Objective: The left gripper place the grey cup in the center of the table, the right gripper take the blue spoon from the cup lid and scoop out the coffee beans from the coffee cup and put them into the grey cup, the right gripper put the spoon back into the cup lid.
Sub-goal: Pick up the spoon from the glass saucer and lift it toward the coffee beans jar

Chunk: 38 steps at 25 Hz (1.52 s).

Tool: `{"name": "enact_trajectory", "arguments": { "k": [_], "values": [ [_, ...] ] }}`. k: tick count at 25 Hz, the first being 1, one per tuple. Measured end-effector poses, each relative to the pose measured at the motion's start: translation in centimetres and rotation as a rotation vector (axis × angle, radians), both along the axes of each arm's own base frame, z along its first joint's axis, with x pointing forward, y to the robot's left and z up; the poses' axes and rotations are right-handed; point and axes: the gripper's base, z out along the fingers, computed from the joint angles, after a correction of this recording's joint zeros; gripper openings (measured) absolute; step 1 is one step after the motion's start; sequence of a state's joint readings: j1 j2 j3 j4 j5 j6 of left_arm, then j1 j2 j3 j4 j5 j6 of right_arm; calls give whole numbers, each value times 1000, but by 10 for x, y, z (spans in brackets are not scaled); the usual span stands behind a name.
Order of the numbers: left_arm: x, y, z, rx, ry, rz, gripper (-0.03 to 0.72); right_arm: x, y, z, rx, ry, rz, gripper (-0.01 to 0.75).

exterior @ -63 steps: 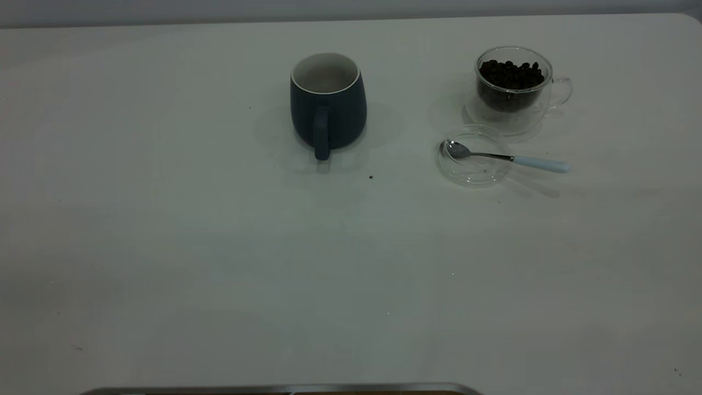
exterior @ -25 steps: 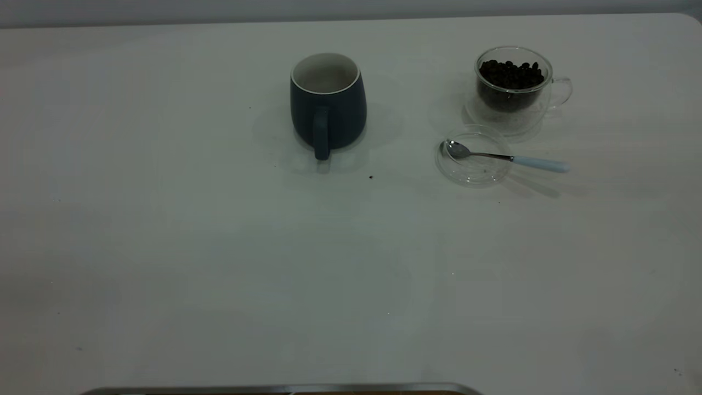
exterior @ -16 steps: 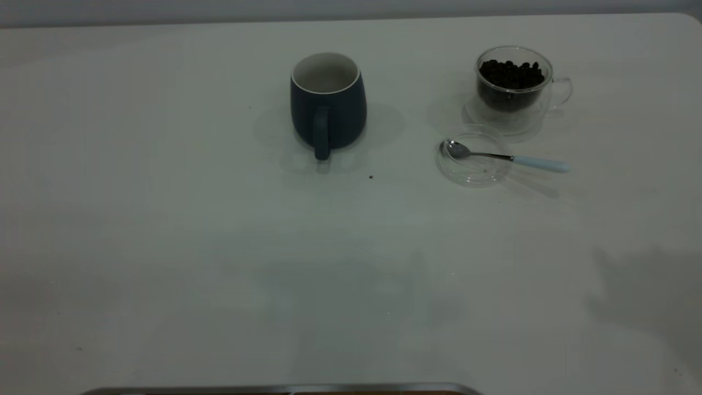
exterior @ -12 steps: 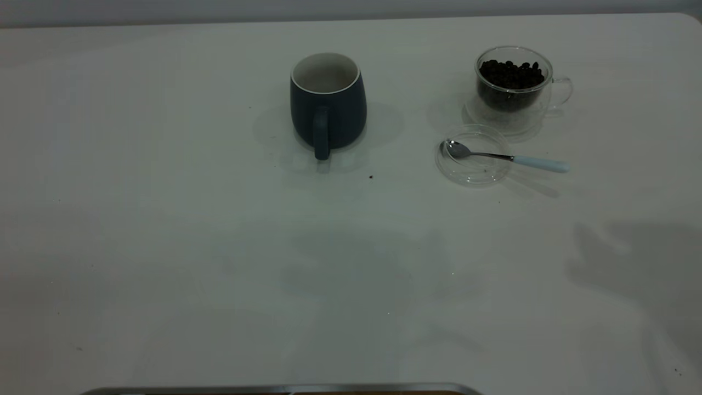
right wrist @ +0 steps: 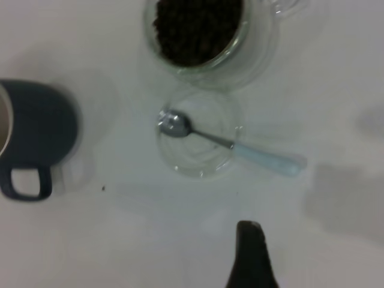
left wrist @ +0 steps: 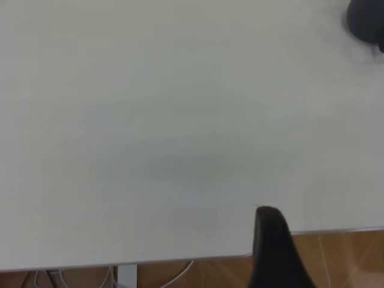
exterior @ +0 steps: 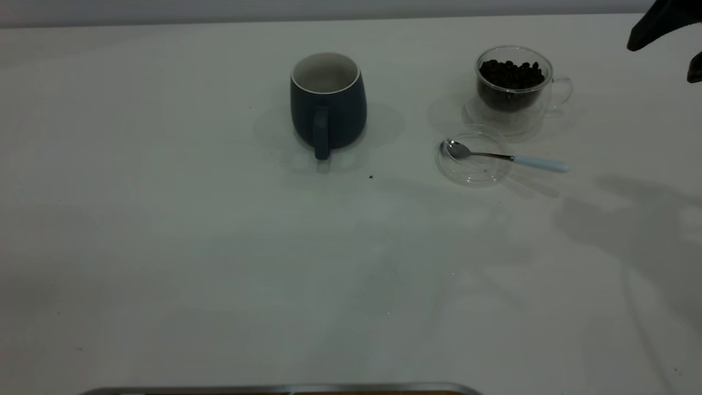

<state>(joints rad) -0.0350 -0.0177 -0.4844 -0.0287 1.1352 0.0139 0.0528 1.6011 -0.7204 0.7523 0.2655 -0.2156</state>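
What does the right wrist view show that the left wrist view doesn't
Only the right wrist view shows the blue spoon, its bowl in the cup lid and its handle sticking out over the rim, plus the coffee cup filled with coffee beans, and the grey cup with its loop handle.

Only the left wrist view shows the table's edge, brown floor and some cables below it; a dark blurred shape at one corner may be the grey cup, but I cannot tell.

Both show bare white table and one dark fingertip of that arm's own gripper.
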Motion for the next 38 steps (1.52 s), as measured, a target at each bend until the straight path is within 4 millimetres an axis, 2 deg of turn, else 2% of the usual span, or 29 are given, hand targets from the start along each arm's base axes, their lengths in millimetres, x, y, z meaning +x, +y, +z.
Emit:
{"name": "enact_trajectory", "arguments": {
  "k": [4, 9, 16, 21, 27, 32, 38],
  "values": [
    [0, 0, 0, 0, 0, 0, 495, 26, -24, -11, 65, 75, -27, 598],
    [0, 0, 0, 0, 0, 0, 495, 34, -41, -47, 171, 188, -28, 598],
    [0, 0, 0, 0, 0, 0, 495, 41, -33, -109, 298, 233, -22, 598],
    [0, 0, 0, 0, 0, 0, 495, 43, -26, -141, 398, 187, -7, 596],
    [0, 0, 0, 0, 0, 0, 495, 34, -22, -176, 458, 223, -23, 592],
    [0, 0, 0, 0, 0, 0, 495, 29, -17, -186, 504, 239, 3, 592],
    [0, 0, 0, 0, 0, 0, 495, 31, -13, -183, 535, 208, 48, 592]
  ]
}}
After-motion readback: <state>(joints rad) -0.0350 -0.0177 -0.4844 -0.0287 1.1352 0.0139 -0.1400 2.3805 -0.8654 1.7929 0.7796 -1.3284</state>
